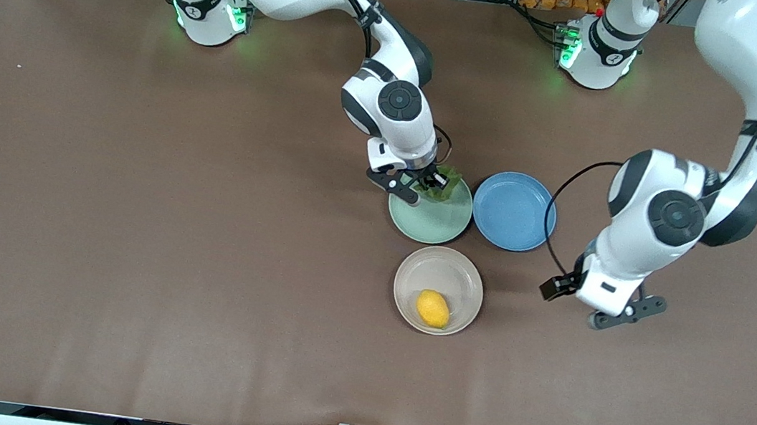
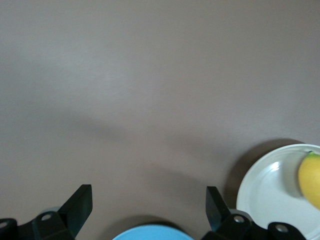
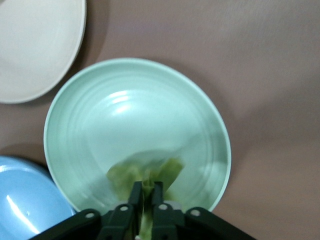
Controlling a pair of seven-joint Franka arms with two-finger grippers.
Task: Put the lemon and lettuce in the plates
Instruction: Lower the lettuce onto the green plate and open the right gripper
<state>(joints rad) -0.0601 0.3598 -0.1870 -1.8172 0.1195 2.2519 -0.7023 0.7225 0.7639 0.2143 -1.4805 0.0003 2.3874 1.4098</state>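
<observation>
The lemon (image 1: 433, 309) lies in the beige-cream plate (image 1: 414, 275), nearest the front camera; both also show in the left wrist view, the lemon (image 2: 311, 177) on the plate (image 2: 265, 192). My right gripper (image 1: 434, 183) is shut on the lettuce (image 1: 445, 183) and holds it over the farther rim of the mint green plate (image 1: 431, 223). In the right wrist view the fingers (image 3: 136, 192) pinch the leaf (image 3: 125, 175) above the mint plate (image 3: 115, 125). My left gripper (image 1: 615, 310) is open and empty above the bare table, toward the left arm's end from the plates.
A blue plate (image 1: 514, 210) sits beside the mint plate toward the left arm's end; it also shows in both wrist views, in the left (image 2: 152, 232) and in the right (image 3: 22, 200). The brown table (image 1: 133, 211) stretches wide around the three plates.
</observation>
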